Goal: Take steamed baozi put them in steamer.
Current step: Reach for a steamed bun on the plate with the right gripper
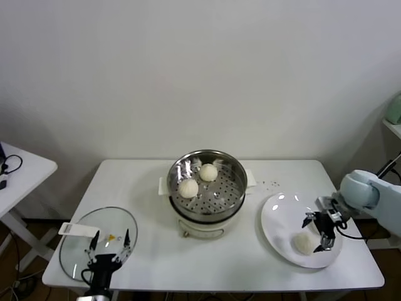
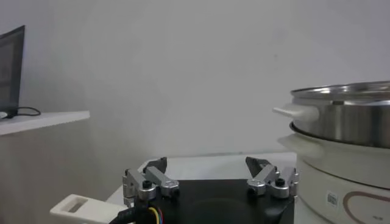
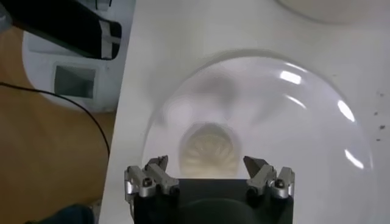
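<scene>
A white desk [image 1: 238, 263] carries a stainless-steel steamer [image 1: 207, 188] at its centre, seated on a white base with small side handles. Two steamed baozi lie on the perforated tray inside: one [image 1: 188, 187] toward the left, the other [image 1: 208, 172] farther back. To the right, on a flat white plate [image 1: 276, 232], rests a third baozi [image 1: 304, 242], pleated on top as the right wrist view shows it [image 3: 209, 150].

The right pincer [image 1: 318, 233] hovers just above that bun on the plate, its jaws spread wide to either side of it and grasping nothing; whether the fingertips [image 3: 256, 164] touch the dough cannot be told.

At the near left corner of the desk the left pincer [image 1: 109, 247] sits idle over a round glass lid [image 1: 78, 248], jaws released and empty. From its wrist view the left pincer [image 2: 207, 165] faces the far wall, with the steamer [image 2: 347, 122] just beside it.

A second white desk [image 1: 25, 172] stands at far left.
</scene>
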`<move>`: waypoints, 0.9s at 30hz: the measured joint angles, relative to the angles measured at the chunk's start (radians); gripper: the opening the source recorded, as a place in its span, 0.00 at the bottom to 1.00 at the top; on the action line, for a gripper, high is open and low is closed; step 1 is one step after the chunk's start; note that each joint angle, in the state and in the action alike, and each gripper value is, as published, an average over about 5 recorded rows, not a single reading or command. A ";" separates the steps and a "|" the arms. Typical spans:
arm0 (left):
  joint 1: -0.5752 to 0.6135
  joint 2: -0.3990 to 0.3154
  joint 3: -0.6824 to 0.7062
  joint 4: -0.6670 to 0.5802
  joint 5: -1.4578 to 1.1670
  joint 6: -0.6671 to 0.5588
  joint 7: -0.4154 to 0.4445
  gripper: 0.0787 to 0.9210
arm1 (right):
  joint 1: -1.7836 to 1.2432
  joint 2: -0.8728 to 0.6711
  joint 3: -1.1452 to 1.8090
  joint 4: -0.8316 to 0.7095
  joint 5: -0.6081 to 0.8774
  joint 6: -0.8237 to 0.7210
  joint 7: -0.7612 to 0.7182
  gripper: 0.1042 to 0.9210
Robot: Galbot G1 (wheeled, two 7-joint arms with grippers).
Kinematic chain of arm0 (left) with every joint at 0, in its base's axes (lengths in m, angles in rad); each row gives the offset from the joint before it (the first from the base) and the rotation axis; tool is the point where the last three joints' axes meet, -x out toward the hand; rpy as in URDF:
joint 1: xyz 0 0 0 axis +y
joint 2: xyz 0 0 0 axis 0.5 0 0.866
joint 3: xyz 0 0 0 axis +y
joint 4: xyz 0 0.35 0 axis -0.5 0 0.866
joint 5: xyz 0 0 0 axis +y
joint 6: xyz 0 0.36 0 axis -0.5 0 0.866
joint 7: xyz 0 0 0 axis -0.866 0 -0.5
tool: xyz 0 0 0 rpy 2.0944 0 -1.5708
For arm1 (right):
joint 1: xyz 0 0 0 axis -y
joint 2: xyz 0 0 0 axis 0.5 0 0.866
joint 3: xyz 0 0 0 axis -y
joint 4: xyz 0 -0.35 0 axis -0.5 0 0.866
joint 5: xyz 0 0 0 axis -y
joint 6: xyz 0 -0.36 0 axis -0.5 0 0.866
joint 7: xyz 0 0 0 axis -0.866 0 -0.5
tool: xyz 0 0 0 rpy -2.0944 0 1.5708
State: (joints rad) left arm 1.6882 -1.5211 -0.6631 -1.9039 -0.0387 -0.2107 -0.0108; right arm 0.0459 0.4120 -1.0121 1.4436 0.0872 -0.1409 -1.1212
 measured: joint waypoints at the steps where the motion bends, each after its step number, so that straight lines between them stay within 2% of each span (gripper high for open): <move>1: 0.000 0.000 0.000 0.001 0.000 0.000 -0.001 0.88 | -0.011 0.001 0.008 -0.004 -0.007 0.002 0.002 0.88; 27: -0.017 -0.001 0.002 0.023 0.002 0.004 -0.004 0.88 | -0.122 0.061 0.100 -0.074 -0.075 0.020 0.021 0.88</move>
State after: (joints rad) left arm 1.6712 -1.5223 -0.6616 -1.8813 -0.0368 -0.2065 -0.0146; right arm -0.0758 0.4733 -0.9119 1.3699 0.0120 -0.1210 -1.1002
